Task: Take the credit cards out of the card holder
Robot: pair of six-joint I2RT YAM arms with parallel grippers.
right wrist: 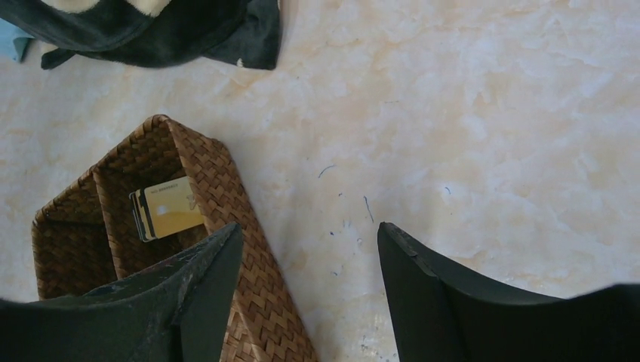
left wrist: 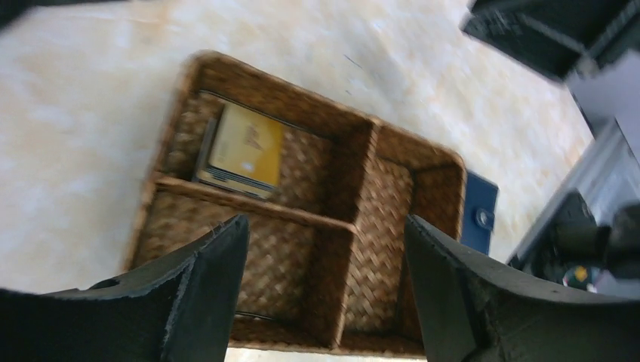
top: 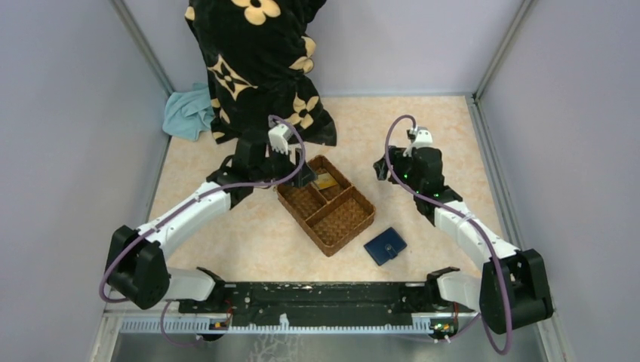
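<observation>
Gold credit cards (left wrist: 245,147) lie in the wicker basket (top: 351,235), the card holder (top: 385,246) shut beside it, so the left pincer (left wrist: 324,286) and right pincer (right wrist: 309,294), both spread empty, should rise clear.

Left arm (top: 189,211) stretched forward, jaws apart, empty; right arm (top: 453,215) bent inward, jaws apart, empty.

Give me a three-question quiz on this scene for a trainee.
1. True or false: the card holder lies shut on the table, outside the basket.
2. The credit cards are: A in a small basket compartment; B inside the card holder; C on the table.
3. Fill in: the left gripper and the right gripper stand open, holding ____.
Key: 1 true; 2 A; 3 nothing.
</observation>
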